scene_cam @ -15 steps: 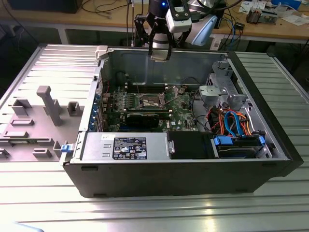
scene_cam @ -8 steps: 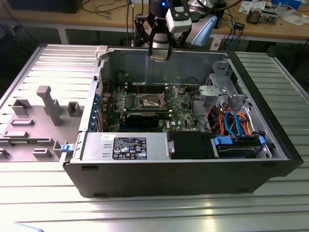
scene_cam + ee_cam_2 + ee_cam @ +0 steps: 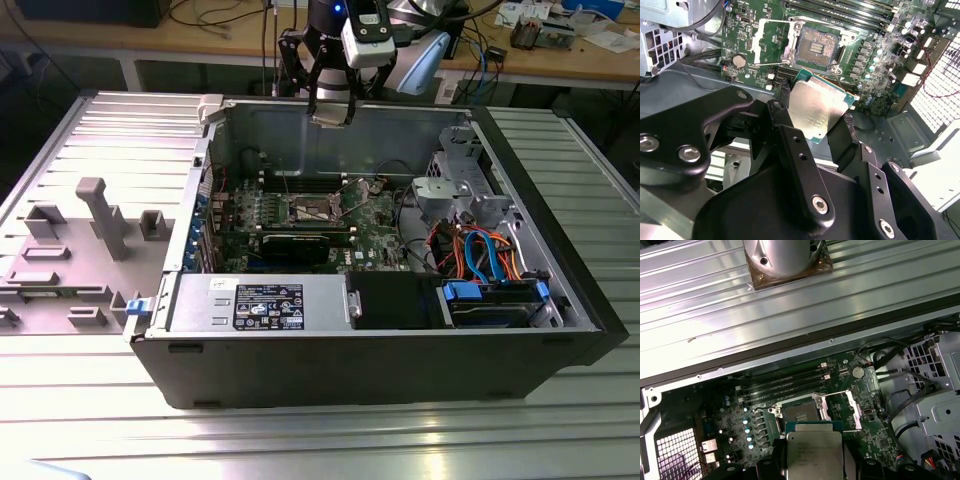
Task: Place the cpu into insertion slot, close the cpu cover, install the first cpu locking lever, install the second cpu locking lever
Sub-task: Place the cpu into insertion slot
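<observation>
Gripper (image 3: 812, 115) clamping cpu (image 3: 814, 455), above bare insertion slot (image 3: 816, 47), cpu cover (image 3: 757, 45) apparently open

Ribbed grey metal tabletop (image 3: 320, 440); wooden bench (image 3: 220, 42) behind, strewn with cables (image 3: 200, 12); soft glare on slats.

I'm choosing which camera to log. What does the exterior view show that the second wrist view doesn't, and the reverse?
Exterior view alone: the whole computer case, its labelled power supply, the grey fixture at the exterior view's left. Second wrist view alone: the cpu's silvery top face, the insertion slot's contact grid, a coin cell. Shared: the gripper, shut on the cpu, over the green board; the slot uncovered, cpu cover swung open.
</observation>
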Tool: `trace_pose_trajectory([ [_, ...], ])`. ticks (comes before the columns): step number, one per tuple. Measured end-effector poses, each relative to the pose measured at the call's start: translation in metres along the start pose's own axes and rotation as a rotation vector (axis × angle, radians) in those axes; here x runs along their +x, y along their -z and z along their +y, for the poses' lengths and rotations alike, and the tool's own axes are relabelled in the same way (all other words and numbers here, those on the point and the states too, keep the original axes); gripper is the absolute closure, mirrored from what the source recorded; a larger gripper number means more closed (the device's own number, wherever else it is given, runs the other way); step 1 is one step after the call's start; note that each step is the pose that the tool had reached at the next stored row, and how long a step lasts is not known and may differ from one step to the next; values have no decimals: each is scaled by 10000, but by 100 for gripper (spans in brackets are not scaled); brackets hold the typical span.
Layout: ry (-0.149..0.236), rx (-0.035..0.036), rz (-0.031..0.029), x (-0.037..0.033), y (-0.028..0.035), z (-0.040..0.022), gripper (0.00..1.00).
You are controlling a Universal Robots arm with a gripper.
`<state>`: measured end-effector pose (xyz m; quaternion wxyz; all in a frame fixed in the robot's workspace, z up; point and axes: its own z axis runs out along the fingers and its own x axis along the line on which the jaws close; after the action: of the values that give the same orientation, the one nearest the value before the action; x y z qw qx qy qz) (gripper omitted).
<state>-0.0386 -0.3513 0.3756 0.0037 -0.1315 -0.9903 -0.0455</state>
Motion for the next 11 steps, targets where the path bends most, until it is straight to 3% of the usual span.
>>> trace_pose_trajectory([
  [11,-45,0,-4,0,0,0,45],
])
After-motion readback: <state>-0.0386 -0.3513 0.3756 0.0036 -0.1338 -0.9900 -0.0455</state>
